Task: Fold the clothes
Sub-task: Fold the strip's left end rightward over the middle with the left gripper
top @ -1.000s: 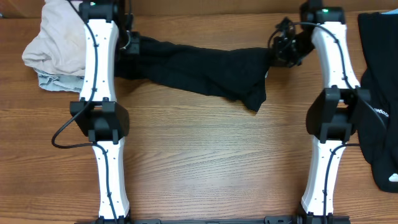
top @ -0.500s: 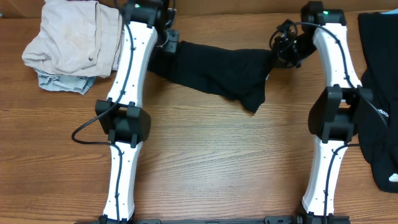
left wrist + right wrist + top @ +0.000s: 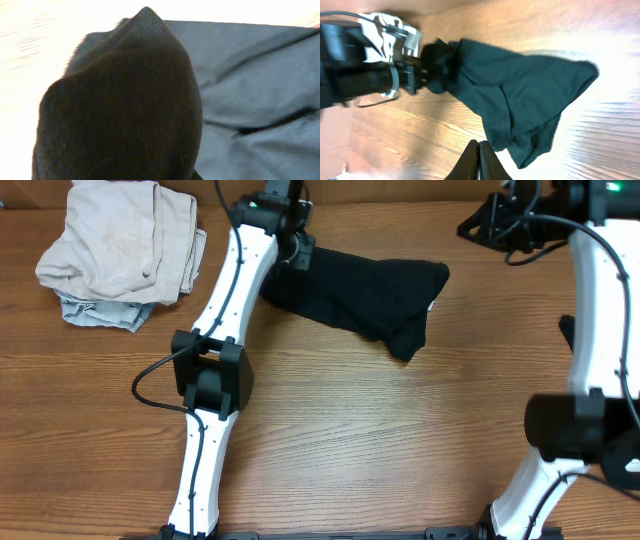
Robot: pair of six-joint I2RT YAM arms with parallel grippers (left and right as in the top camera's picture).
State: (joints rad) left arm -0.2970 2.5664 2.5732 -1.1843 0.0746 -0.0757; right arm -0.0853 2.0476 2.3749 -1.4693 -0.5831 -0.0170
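Pinching the T-shirt [image 3: 370, 290] at its nine-o'clock end with my left gripper [image 3: 298, 255]; my right gripper [image 3: 478, 146], at one o'clock, is closed and empty.

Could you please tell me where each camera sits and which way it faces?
Overhead: above the table, looking straight down on the black T-shirt; both arms show.
Left wrist: on the left arm, close against bunched black fabric; no fingers visible.
Right wrist: on the right arm, looking down; right gripper shut, left gripper clutching the shirt.
Shared: all see the T-shirt.
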